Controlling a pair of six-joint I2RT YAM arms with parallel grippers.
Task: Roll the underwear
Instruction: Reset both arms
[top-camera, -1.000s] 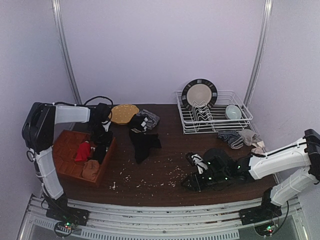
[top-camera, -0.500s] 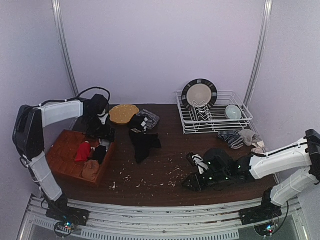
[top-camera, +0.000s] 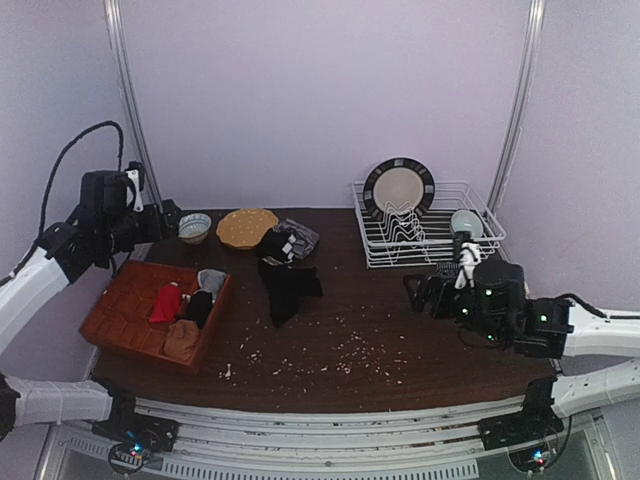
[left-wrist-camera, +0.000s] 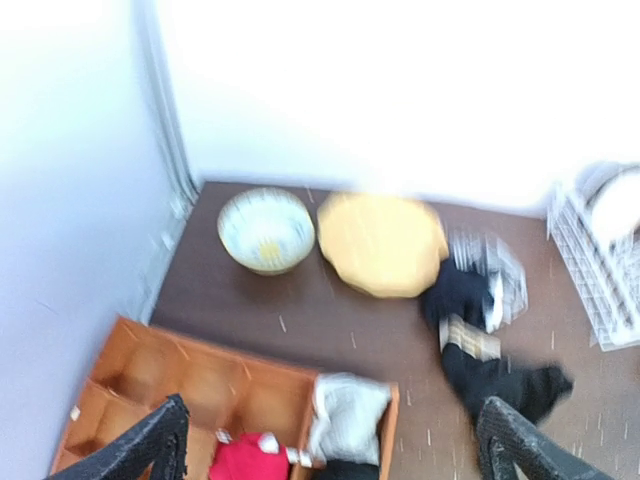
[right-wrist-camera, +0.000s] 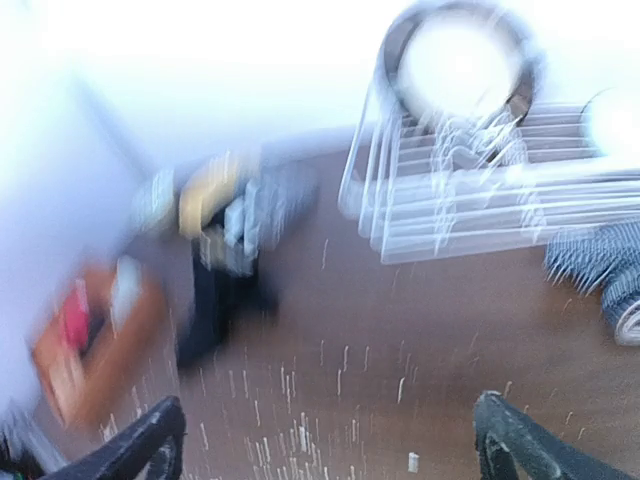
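Left gripper and right gripper are hovering released, empty.
Black crumpled cloth underwear is lying bunched; rolling it unflattened is risking a loose roll.

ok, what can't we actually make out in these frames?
- Left wrist: wooden box is cut by the bottom edge; near compartments unseen.
- Right wrist: motion blur; black underwear shapeless.
- Top: right arm covers the table corner; box contents too small to tell if rolled.

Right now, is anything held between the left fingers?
No, the left fingers stand wide apart with nothing between them, above the wooden tray.
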